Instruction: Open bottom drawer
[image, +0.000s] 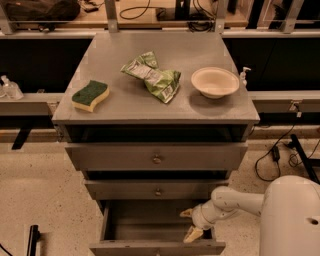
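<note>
As judged from bottom drawer (125, 247) pulled well out, looks done; gripper still reaching inside, closing.

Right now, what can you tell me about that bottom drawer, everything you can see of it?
The bottom drawer is grey metal, the lowest of three. It stands pulled well out and level, its dark inside showing. Its flat front runs along the picture's lower edge, partly cut off. The robot's claw reaches into its right side, fingers spread apart, just behind the front. Whether they touch the drawer I cannot tell.
</note>
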